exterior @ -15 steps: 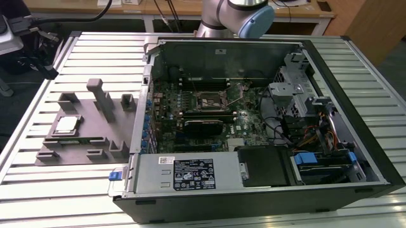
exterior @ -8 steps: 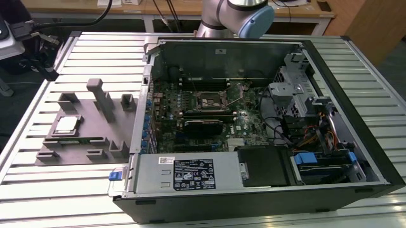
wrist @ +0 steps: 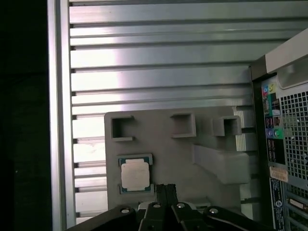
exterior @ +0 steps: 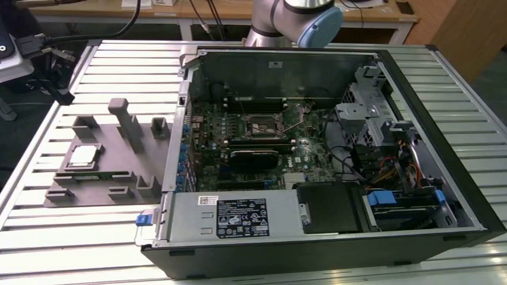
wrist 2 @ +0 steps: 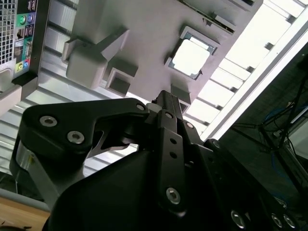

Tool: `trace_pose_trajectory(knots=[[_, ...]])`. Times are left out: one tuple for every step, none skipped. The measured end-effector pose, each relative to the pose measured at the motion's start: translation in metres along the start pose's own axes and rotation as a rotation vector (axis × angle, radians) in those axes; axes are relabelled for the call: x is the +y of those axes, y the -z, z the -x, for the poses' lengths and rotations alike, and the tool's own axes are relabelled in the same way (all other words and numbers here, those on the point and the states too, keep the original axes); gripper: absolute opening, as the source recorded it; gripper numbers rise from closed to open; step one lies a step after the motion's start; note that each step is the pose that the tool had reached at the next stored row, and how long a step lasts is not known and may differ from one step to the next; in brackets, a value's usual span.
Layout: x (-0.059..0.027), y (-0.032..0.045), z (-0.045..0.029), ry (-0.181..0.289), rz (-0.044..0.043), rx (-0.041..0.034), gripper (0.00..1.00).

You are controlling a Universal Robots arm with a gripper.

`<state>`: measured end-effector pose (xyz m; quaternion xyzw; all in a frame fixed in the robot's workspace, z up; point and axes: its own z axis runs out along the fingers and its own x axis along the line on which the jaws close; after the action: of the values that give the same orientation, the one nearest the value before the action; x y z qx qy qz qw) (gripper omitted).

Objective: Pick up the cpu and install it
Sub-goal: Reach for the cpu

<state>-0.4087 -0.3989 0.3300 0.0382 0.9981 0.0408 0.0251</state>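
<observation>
The cpu [exterior: 83, 155] is a small square chip with a silvery top. It lies flat in a recess of the grey holder plate [exterior: 95, 178], at the exterior view's left of the open computer case. In both wrist views the cpu [wrist: 135, 174] [wrist 2: 191, 57] sits well below my gripper [wrist: 166, 191] and a little to one side of its tips. The two dark fingers [wrist 2: 166, 103] are pressed together with nothing between them. The motherboard socket [exterior: 262, 126], a square metal frame, sits in the middle of the board inside the case.
The holder plate carries several upright grey blocks [exterior: 120, 119] around the cpu. A black heatsink block [exterior: 253, 157] lies just below the socket. The case wall [wrist: 284, 134] with its coloured ports stands beside the plate. Everything rests on a ribbed metal table [exterior: 79, 237].
</observation>
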Motion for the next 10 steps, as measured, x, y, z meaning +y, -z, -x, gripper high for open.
trace_pose_trajectory(knots=[[-0.0002, -0.0011, -0.0005, 0.0, 0.0, 0.0003, 0.11], [-0.0003, -0.0023, -0.001, 0.0, 0.0, 0.0006, 0.11], [-0.0004, -0.0035, -0.0015, 0.0, 0.0, 0.001, 0.11], [-0.0006, -0.0048, -0.0018, 0.0, 0.0, 0.0016, 0.11], [-0.0007, -0.0061, -0.0022, 0.0, -0.0001, 0.0024, 0.11], [-0.0008, -0.0074, -0.0026, 0.0, -0.0002, 0.0032, 0.11], [-0.001, -0.0087, -0.0029, 0.0, -0.0002, 0.0038, 0.11], [-0.0011, -0.0098, -0.0031, -0.001, -0.0003, 0.0047, 0.11], [-0.0012, -0.011, -0.0034, -0.001, -0.0004, 0.0055, 0.11], [-0.0013, -0.0122, -0.0036, -0.001, -0.0003, 0.0062, 0.11]])
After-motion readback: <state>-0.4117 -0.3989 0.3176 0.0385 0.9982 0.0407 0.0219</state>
